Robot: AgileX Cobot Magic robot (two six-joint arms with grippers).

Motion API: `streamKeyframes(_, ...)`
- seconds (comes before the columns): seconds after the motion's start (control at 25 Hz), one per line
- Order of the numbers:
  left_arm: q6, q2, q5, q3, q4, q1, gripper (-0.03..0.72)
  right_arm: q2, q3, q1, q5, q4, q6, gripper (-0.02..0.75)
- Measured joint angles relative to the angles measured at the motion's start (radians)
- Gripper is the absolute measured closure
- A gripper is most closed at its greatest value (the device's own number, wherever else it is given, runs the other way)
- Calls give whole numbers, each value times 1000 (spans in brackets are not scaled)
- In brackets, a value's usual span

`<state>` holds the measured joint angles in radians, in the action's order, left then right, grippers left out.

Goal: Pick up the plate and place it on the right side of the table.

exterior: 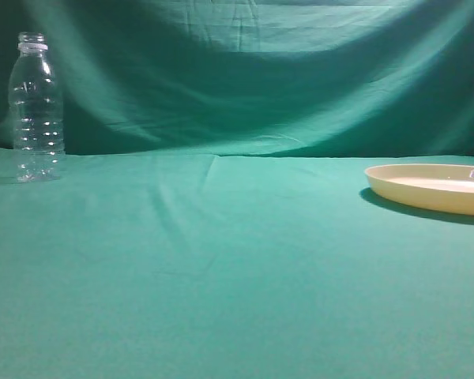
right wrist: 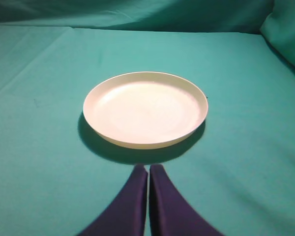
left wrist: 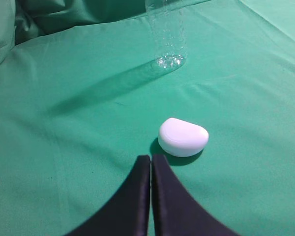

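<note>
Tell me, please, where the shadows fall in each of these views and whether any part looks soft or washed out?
Exterior view: the plate throws a dark shadow to its lower left, and the picture is slightly soft. Left wrist view: the bottle casts a long shadow leftward over the table, its clear body hard to make out. Right wrist view: the plate's shadow lies toward the shut right gripper, and its centre looks washed out.

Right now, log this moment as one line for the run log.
plate: flat on table, right side, untouched | right gripper: shut, short of plate | left gripper: shut, empty | bottle: upright, far left
</note>
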<state>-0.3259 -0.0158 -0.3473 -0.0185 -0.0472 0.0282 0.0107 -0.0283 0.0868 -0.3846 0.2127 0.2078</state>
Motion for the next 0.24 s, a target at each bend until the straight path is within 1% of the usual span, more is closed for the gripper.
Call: streamKeyframes(0.24, 0, 0, 0, 0, 0, 0, 688, 0, 0, 0, -4, 7, -2, 738)
